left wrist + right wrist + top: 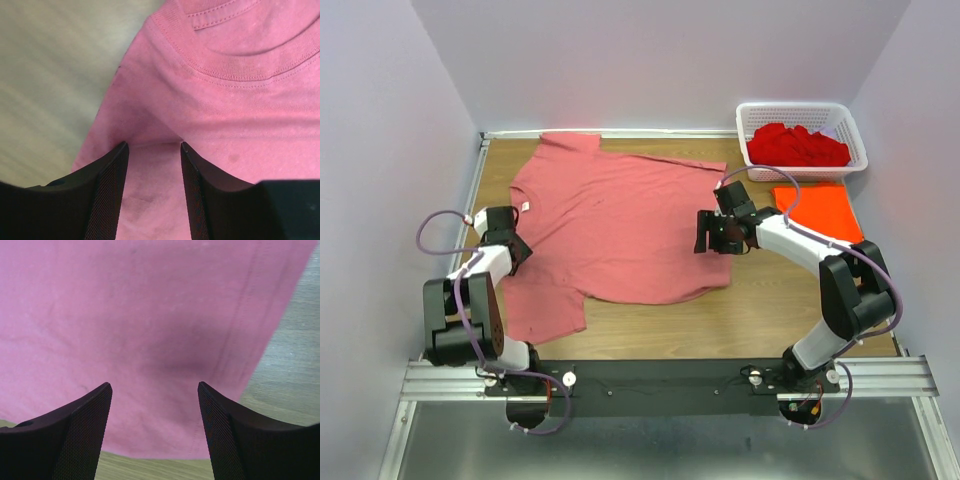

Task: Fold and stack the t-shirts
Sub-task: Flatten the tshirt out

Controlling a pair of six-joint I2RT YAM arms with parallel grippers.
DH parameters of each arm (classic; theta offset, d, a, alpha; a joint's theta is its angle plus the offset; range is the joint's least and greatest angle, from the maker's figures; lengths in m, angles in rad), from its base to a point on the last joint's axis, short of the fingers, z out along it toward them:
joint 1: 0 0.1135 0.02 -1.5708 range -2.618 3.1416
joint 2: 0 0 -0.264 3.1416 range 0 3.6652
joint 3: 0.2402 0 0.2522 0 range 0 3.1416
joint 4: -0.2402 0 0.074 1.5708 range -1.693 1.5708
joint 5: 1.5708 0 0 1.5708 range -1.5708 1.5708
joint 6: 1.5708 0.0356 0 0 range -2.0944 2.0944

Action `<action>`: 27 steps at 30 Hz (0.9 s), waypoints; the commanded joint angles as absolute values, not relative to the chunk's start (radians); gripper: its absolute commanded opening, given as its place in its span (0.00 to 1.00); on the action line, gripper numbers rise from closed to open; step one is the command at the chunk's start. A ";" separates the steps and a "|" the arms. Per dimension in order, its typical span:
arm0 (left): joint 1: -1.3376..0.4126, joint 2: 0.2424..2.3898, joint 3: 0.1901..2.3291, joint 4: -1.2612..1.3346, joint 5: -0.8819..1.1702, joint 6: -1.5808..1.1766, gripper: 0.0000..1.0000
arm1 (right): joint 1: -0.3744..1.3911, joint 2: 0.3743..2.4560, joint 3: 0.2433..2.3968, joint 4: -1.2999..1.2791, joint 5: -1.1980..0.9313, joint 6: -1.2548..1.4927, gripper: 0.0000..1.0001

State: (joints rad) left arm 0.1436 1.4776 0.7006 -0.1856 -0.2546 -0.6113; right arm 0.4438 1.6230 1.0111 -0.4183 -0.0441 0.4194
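A large salmon-pink t-shirt (620,225) lies spread flat on the wooden table (720,320). My left gripper (510,237) is down on its left side just below the collar (240,65). Its jaws (152,145) stand apart, tips pressed into the cloth, with a low ridge of pink fabric between them. My right gripper (705,235) hovers open over the shirt's right edge; pink cloth (150,330) and its hem corner show between the fingers (154,385). A folded orange t-shirt (817,210) lies at the right. Deep red t-shirts (798,145) sit in the basket.
The white lattice basket (800,108) stands at the back right corner, just behind the orange shirt. White walls close the table on the left, back and right. Bare wood shows along the front below the pink shirt's hem.
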 commanded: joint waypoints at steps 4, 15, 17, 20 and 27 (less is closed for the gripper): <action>0.201 1.324 0.606 -0.298 -0.287 -0.672 0.54 | 0.413 1.652 1.077 -0.443 0.046 0.437 0.77; 0.115 1.157 0.724 -0.311 -0.293 -0.557 0.67 | 0.338 1.972 1.531 -0.390 0.097 0.390 0.68; 0.013 1.146 0.753 -0.310 -0.296 -0.551 0.68 | 0.321 2.070 1.647 -0.384 0.094 0.388 0.65; -0.108 1.160 0.793 -0.278 -0.295 -0.542 0.68 | 0.310 2.191 1.786 -0.377 0.107 0.379 0.57; -0.378 1.295 0.859 -0.189 -0.200 -0.523 0.66 | 0.291 2.403 2.011 -0.367 0.133 0.385 0.37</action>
State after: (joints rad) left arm -0.2943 1.2373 0.8387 -0.2379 -0.2523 -0.5419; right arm 0.2970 2.3127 1.9217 -0.3710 0.0933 0.3840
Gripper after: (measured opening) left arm 0.668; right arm 0.374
